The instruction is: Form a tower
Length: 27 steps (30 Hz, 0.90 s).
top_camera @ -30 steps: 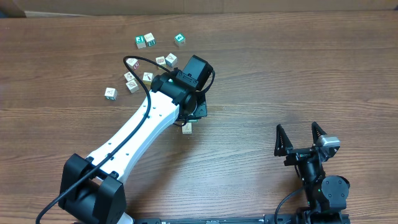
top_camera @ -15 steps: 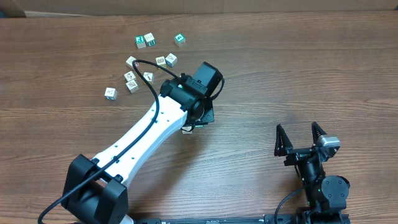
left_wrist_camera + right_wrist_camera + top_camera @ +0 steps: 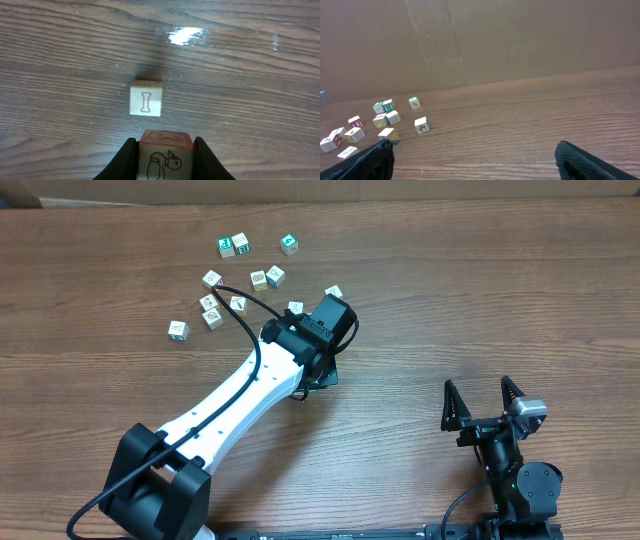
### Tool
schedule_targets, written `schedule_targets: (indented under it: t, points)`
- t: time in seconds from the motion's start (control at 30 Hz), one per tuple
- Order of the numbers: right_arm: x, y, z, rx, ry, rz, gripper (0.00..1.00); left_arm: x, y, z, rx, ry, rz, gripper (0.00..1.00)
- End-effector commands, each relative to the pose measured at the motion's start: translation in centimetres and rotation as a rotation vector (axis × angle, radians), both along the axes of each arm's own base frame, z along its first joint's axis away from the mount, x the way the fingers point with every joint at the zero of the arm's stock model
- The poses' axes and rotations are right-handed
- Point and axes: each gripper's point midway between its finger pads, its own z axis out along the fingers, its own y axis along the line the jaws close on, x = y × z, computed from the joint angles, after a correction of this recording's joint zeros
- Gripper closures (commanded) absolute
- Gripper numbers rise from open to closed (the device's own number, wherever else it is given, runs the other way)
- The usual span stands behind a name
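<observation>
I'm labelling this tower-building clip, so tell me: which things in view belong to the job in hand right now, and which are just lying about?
In the job:
- left gripper, shut on the red-printed cube
- letter-I cube, just ahead of it

Lying about:
- loose picture cubes, scattered farther off
- right gripper, open, holding nothing

Tower (image 3: 145, 101), seen from right above in the left wrist view, so only the top cube shows. One cube wide. Pale wood on top, with a thin red-brown letter I printed in the middle. Sits nearly straight, edges lined up with the picture. Thin dark strip of side showing along the far edge, with a soft shadow behind it. Stands on the brown wooden table (image 3: 250, 75). Cannot tell how many cubes high. Hidden in the overhead view.
</observation>
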Motion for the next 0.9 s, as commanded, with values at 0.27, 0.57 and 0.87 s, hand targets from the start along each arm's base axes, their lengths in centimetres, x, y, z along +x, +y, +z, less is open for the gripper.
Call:
schedule_targets:
  t: [0.27, 0.57, 0.87]
  points:
    - [0.0, 0.0, -0.1, 0.003, -0.005, 0.001, 0.00, 0.7, 1.1, -1.8, 0.065, -0.057, 0.027, 0.96]
    - [0.0, 0.0, -0.1, 0.003, -0.005, 0.001, 0.00, 1.0, 1.6, -2.1, 0.103, -0.075, -0.017, 0.96]
    - [0.0, 0.0, -0.1, 0.003, -0.005, 0.001, 0.00, 0.7, 1.8, -3.3, 0.105, -0.078, -0.018, 0.96]
